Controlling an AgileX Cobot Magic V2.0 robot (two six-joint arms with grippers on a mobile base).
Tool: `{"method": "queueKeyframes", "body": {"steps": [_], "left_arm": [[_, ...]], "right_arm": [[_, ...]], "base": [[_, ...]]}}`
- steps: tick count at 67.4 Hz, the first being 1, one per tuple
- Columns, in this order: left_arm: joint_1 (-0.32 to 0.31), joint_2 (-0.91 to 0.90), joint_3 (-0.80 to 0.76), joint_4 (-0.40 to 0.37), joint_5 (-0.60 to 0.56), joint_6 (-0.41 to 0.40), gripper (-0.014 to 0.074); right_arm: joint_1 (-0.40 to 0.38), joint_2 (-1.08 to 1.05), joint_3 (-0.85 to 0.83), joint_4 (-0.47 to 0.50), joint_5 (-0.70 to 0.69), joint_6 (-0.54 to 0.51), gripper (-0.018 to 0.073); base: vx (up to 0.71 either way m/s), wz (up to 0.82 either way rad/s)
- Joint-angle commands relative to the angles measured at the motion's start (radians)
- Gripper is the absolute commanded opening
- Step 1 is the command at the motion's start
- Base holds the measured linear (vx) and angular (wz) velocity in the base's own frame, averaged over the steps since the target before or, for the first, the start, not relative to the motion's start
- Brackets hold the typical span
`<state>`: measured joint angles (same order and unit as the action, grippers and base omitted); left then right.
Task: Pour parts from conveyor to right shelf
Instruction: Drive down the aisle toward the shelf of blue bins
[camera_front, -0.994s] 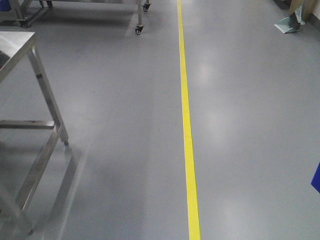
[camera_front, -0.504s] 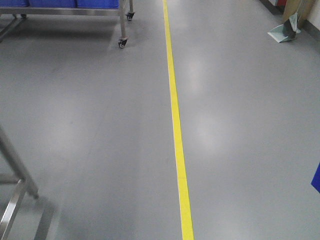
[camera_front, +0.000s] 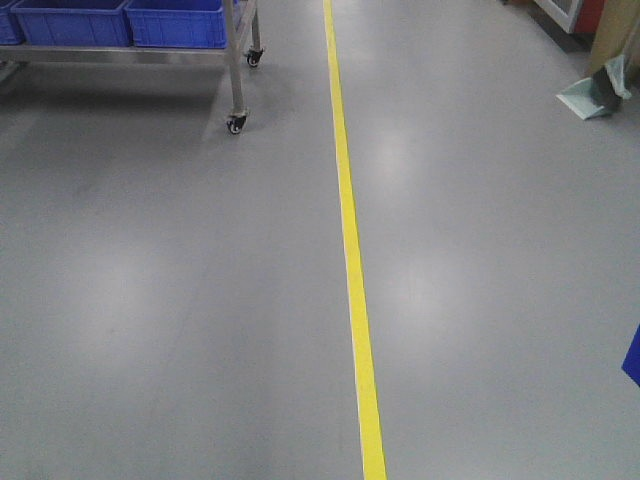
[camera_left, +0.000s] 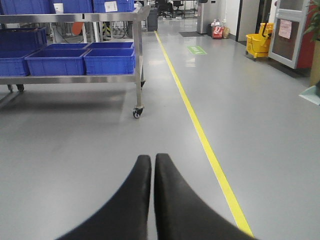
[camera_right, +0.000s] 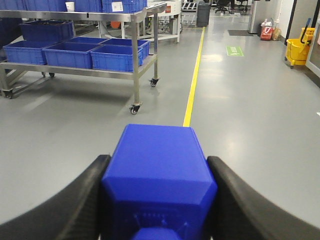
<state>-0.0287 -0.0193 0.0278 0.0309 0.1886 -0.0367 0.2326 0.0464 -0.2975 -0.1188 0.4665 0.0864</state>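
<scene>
The part (camera_right: 159, 170), a deep-blue block, sits clamped between the black fingers of my right gripper (camera_right: 159, 159), held above the grey floor. A deep-blue corner (camera_front: 632, 362) shows at the front view's right edge. My left gripper (camera_left: 152, 159) is shut with nothing in it, its tips almost touching. The right shelf (camera_right: 134, 60), a steel rack on castors carrying blue bins (camera_right: 117, 56), stands ahead on the left. It also shows as the shelf (camera_left: 137, 50) in the left wrist view and the shelf (camera_front: 236, 60) at the front view's top left. The conveyor is out of view.
A yellow floor line (camera_front: 352, 270) runs straight ahead, just right of the shelf's castor (camera_front: 235, 124). A pale green dustpan (camera_front: 590, 98) rests on the floor at far right. A yellow mop bucket (camera_left: 258, 46) and a red-framed door (camera_left: 287, 31) stand further down the aisle.
The front view has travelled forward: the bare steel table slid out at the left, and the shelf with its blue bins has come into view and nearer at the top left.
</scene>
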Motion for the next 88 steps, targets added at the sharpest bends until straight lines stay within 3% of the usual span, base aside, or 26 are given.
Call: {"method": "queueKeyframes", "body": {"steps": [1, 88], "left_arm": [[-0.005, -0.004, -0.019, -0.001, -0.070, -0.007, -0.0006], [-0.005, -0.004, -0.019, -0.001, -0.070, -0.007, -0.0006]], "right_arm": [[-0.005, 0.012, -0.026, -0.015, -0.084, -0.006, -0.0008], [-0.005, 0.012, -0.026, -0.015, -0.084, -0.006, -0.0008]], "base": [[0.80, 0.04], [0.73, -0.02]]}}
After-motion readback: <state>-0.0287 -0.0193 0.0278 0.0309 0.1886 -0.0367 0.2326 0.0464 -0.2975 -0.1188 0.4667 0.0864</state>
